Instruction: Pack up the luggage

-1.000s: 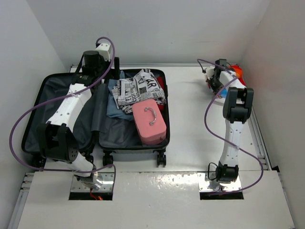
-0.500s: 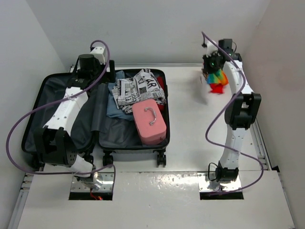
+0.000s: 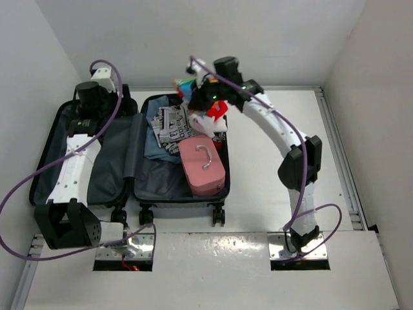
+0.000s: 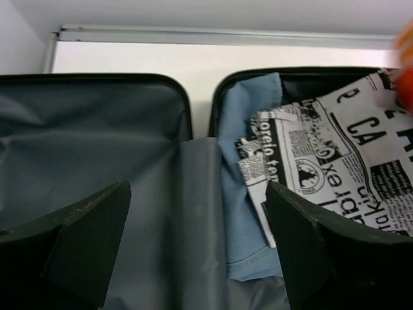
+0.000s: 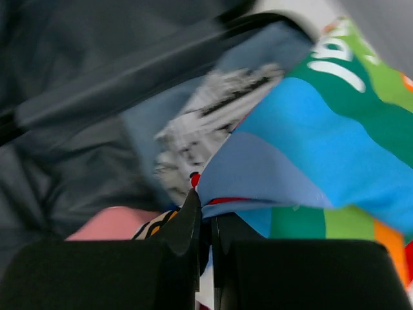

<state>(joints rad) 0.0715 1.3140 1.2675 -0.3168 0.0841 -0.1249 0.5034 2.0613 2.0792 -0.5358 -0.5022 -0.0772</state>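
Note:
The luggage (image 3: 58, 168) lies open, its black-lined left half bare; it also shows in the left wrist view (image 4: 97, 148) and the right wrist view (image 5: 64, 148). The right half holds a newspaper-print cloth (image 3: 173, 123) (image 4: 342, 155), a blue garment (image 3: 153, 145) (image 4: 242, 194) and a pink box case (image 3: 201, 165) (image 5: 110, 223). My right gripper (image 3: 201, 100) (image 5: 205, 210) is shut on a multi-coloured striped cloth (image 3: 216, 110) (image 5: 322, 148), held above the far end of the right half. My left gripper (image 3: 124, 103) (image 4: 197, 187) is open and empty above the hinge.
The white table (image 3: 271, 161) extends to the right of the suitcase, with walls close on three sides. The suitcase's wheels (image 3: 218, 216) face the near edge. Purple cables loop off both arms.
My right arm has swung from the table's far right corner to above the suitcase, carrying the colourful cloth. My left arm has drawn back to the left, away from the right half.

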